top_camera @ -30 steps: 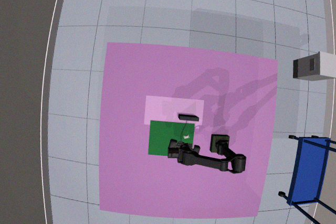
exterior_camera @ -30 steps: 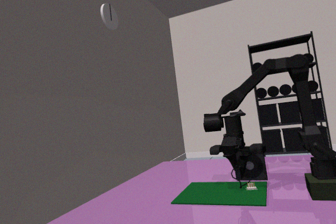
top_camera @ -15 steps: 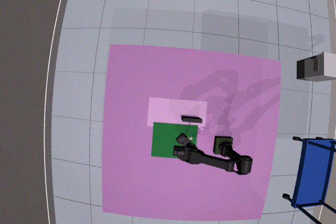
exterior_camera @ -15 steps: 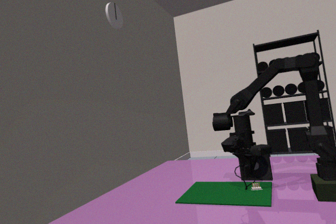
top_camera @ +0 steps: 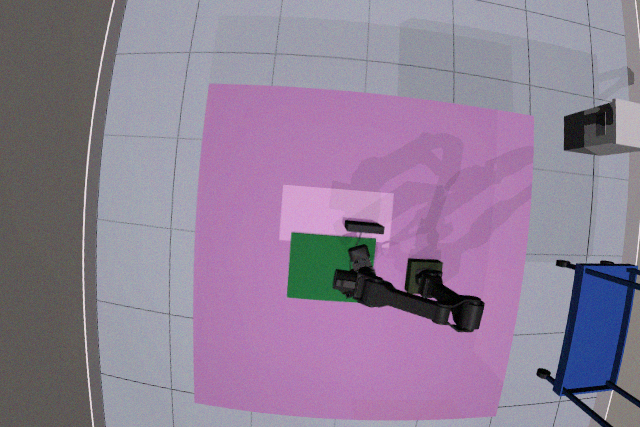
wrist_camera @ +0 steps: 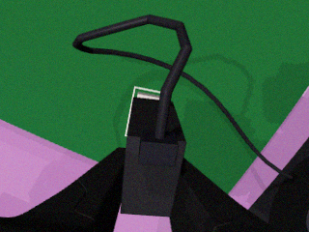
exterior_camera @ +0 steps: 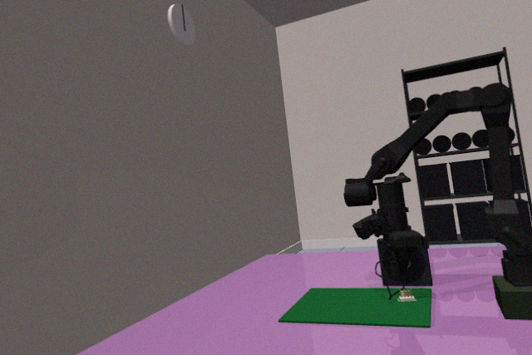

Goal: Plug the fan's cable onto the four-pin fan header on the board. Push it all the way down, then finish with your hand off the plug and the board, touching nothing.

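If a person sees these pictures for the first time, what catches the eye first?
First, the green board lying on the wide pink mat. Next, the black arm bent over the board's right part, its gripper shut on the dark plug, whose cable loops upward. Just beyond the plug, the white-edged fan header shows on the board.
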You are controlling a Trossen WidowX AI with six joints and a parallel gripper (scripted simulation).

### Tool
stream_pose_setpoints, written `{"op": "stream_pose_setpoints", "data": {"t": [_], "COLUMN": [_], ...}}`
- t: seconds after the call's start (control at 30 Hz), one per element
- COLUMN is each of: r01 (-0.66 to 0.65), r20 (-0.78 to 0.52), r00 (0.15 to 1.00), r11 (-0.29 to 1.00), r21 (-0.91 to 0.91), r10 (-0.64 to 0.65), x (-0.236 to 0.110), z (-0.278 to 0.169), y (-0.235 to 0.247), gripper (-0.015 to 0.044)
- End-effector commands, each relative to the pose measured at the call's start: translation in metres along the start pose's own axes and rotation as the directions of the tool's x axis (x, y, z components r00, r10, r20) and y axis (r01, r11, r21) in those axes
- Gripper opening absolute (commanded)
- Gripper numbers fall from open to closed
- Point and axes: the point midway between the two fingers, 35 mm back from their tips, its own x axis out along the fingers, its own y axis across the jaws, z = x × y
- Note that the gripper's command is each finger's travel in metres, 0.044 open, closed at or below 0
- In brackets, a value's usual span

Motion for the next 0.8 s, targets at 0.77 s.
{"op": "stream_pose_setpoints", "data": {"t": [0.77], "r01": [-0.006], "r20": [0.001], "r00": [1.0], "r11": [0.996], "r21": [0.092], "r10": [0.006], "x": [-0.0004], "z": [-0.0105], "y": [0.0014], "gripper": [0.0]}}
